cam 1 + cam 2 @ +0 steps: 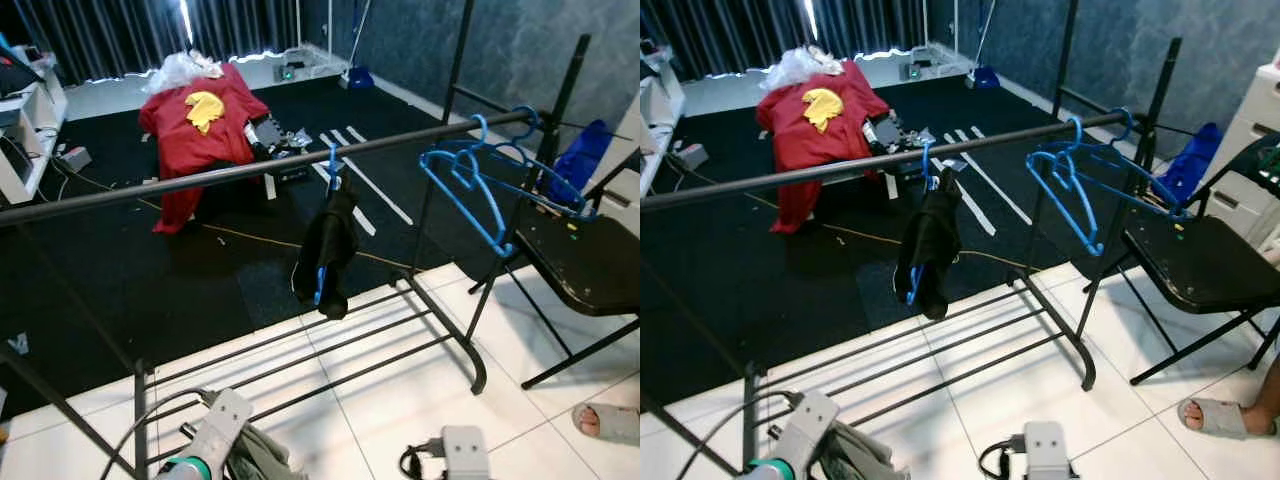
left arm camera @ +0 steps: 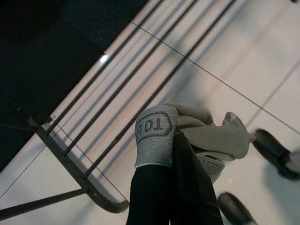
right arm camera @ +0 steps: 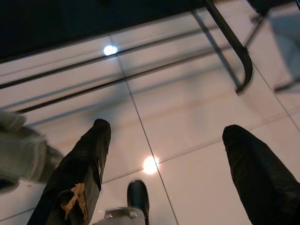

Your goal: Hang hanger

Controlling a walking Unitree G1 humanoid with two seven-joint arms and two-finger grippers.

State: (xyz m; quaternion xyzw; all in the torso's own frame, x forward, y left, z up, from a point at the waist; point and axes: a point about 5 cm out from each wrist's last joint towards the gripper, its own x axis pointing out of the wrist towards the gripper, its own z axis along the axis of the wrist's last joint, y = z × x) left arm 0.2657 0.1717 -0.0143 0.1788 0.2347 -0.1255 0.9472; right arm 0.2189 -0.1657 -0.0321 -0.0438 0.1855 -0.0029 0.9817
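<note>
So the long black metal rail of the clothes rack (image 1: 250, 168) runs across the middle of the frame, and there's already stuff on it: a blue plastic hanger with a dark garment (image 1: 326, 245) hangs near the centre, and a bunch of empty blue plastic hangers (image 1: 495, 185) sits toward the right end, next to a black folding chair (image 1: 580, 255).

The left tool (image 2: 173, 187) is low at the bottom left of the frame, clenched on a pale grey-green knitted garment (image 2: 211, 133) (I can't make out any hanger inside that bundle). The right tool (image 3: 164, 154) is at the bottom centre, fingers spread wide over the white tiled floor (image 1: 400, 390), grasping nothing.

My read: one piece looks hung, but the grey-green one is nowhere near the rail yet, so lifting it up and hooking it on is all still left.
</note>
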